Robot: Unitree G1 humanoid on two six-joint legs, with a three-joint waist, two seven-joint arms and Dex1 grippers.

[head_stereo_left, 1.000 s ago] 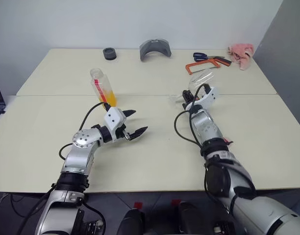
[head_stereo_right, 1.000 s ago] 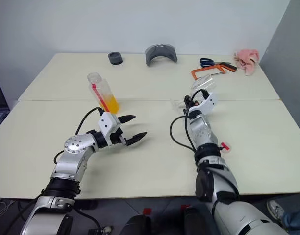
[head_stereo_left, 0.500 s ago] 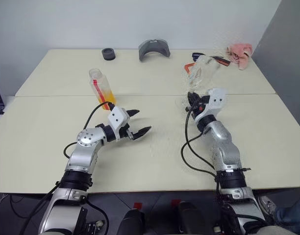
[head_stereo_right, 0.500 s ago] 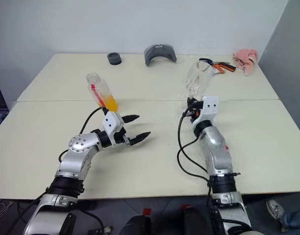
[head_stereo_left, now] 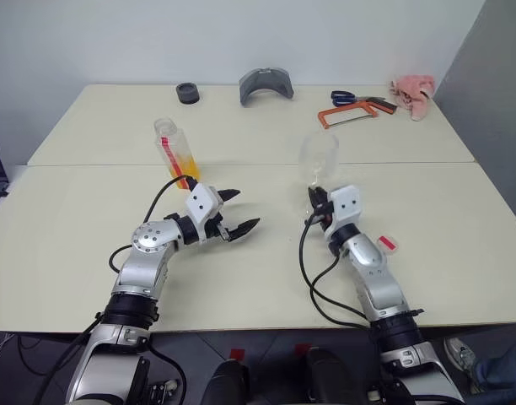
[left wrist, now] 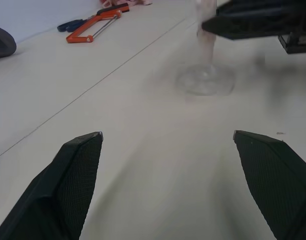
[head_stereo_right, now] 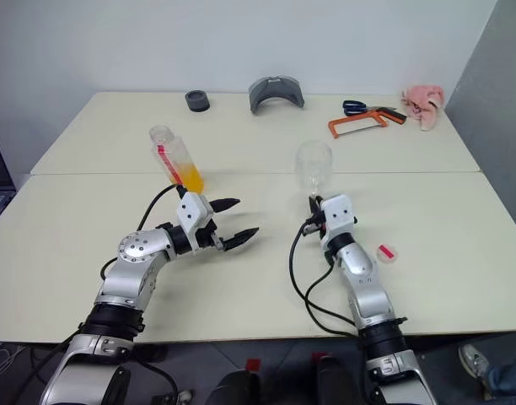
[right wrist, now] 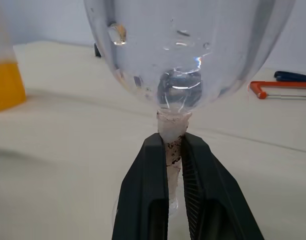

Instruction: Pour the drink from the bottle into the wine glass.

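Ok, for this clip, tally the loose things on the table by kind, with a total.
Drink containers: 2, the bottle and the wine glass
Hand tools: 2, the orange hacksaw and blue-handled scissors
Dark grey objects at the far edge: 2, a round one and a curved one
Pink cloth: 1
Small red cap: 1
Total: 8

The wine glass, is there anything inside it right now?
The wine glass looks empty: its clear bowl shows a few droplets and no orange liquid. The right gripper's fingers clamp its stem, hiding part of it. The drink sits in the bottle.
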